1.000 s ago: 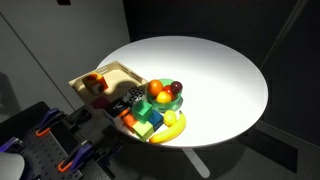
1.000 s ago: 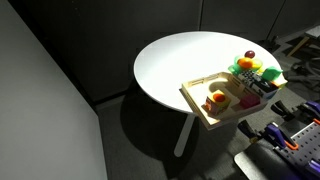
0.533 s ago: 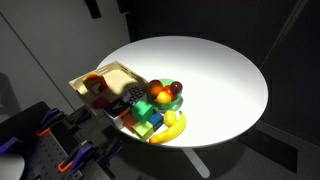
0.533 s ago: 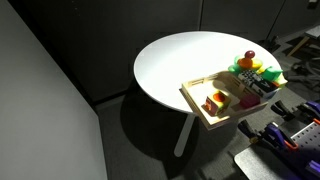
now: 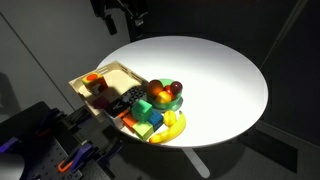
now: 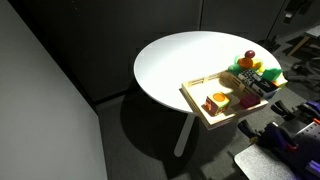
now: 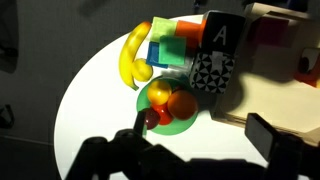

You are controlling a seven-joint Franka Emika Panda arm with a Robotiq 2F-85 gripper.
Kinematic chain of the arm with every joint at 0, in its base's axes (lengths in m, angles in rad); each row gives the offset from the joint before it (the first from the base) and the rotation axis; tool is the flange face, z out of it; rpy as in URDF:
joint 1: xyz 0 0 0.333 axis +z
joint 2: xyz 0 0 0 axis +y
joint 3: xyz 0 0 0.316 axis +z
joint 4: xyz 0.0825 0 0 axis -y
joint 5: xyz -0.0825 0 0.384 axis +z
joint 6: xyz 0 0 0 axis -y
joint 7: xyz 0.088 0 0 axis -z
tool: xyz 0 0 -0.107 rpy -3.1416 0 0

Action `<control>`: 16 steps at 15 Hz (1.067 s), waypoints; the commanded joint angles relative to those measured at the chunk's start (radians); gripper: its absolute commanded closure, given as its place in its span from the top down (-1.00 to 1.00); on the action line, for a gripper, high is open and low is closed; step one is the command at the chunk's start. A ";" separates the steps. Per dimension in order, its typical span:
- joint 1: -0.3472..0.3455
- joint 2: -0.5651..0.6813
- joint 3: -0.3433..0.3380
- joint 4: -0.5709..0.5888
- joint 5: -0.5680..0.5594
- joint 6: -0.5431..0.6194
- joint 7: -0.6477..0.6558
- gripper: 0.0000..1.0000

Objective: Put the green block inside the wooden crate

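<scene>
my fingers [image 7: 275, 140] hang spread and empty. a patterned block [image 7: 212, 70] sits between the green block [image 7: 180, 52] and the wooden crate [image 7: 275, 92].

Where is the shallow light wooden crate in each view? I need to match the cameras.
In an exterior view: the shallow light wooden crate sits left of centre.
In an exterior view: the crate sits right of centre, lower half.
Wrist view: the crate fills the upper right.
Shared landmark: the green fruit bowl, visible in all three views.
</scene>
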 commanded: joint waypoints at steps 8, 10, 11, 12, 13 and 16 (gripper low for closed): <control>-0.048 0.173 -0.037 0.042 0.122 0.015 -0.021 1.00; -0.057 0.196 -0.036 0.051 0.124 0.014 -0.017 1.00; -0.060 0.199 -0.035 0.059 0.125 0.007 -0.016 1.00; -0.061 0.179 -0.025 0.021 0.103 0.029 -0.003 1.00; -0.063 0.188 -0.025 0.028 0.103 0.029 -0.003 1.00; -0.064 0.196 -0.025 0.038 0.104 0.028 -0.003 1.00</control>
